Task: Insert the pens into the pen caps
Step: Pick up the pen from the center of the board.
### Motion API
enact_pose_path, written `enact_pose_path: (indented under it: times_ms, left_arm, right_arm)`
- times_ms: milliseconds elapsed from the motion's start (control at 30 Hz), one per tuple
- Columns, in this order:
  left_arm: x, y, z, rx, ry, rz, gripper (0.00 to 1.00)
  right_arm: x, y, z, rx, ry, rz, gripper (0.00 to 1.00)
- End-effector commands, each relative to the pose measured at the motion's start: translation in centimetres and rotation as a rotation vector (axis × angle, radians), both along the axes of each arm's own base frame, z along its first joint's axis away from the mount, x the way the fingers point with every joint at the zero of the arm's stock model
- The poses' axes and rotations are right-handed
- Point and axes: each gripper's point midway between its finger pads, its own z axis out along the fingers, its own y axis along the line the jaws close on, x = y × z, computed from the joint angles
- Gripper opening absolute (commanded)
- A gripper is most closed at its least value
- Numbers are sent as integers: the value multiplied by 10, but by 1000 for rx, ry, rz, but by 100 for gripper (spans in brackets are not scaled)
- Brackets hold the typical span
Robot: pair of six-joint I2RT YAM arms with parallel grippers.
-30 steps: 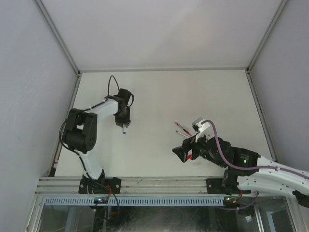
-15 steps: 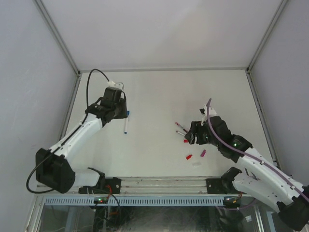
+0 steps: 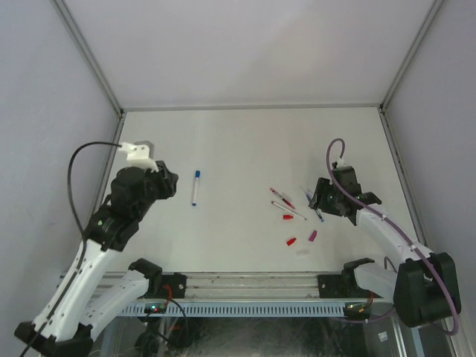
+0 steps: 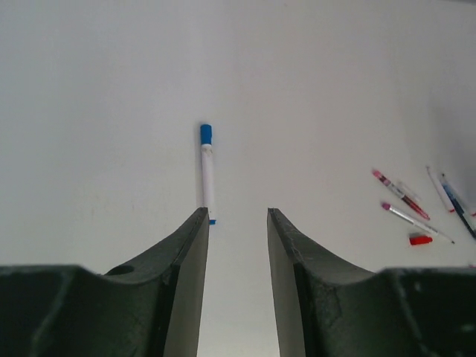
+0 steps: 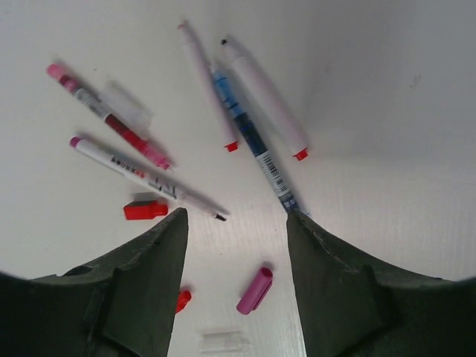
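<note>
White table is being worked: one blue pen, seemingly capped, lying before the spread empty left gripper, other pens and loose caps being hovered over by the spread empty right gripper.

Red cap half hid behind right pincer finger; blue pen lwr end partly behind left pincer finger.

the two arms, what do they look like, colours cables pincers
Both arms have white shells with black joint housings. The left arm has a black cable; the right arm carries a purple cable. The left pincer and right pincer each have two dark, matte, tapering fingers.
</note>
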Motion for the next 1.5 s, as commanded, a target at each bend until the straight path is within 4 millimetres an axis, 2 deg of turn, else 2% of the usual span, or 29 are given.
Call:
enact_pose_path:
  times_ms: [0,133,400,700,800,1033,1167,1467]
  left_arm:
    - [-8,32,2,34,-79,130,44]
    - [-11,30,-5,43,-65,107,44]
    - [-7,23,-8,75,-29,61,41]
    - [-10,29,-6,62,-47,84,39]
    - [-10,29,-5,56,-53,86,38]
    - [-9,28,-7,58,-46,81,38]
    - [-9,28,-9,63,-36,78,37]
    - [-8,25,-12,68,-22,67,37]
  right_arm:
    - [21,-7,-1,-36,-24,-6,55]
    - [20,-10,-17,-76,51,27,55]
    - [25,-15,-22,-128,104,35,53]
    - [25,-15,-31,-169,159,63,37]
    - [24,-12,-35,-175,178,81,34]
    - [25,-6,-39,-183,198,109,32]
    - [27,0,-33,-173,176,125,31]
    - [29,-1,-30,-187,174,129,31]
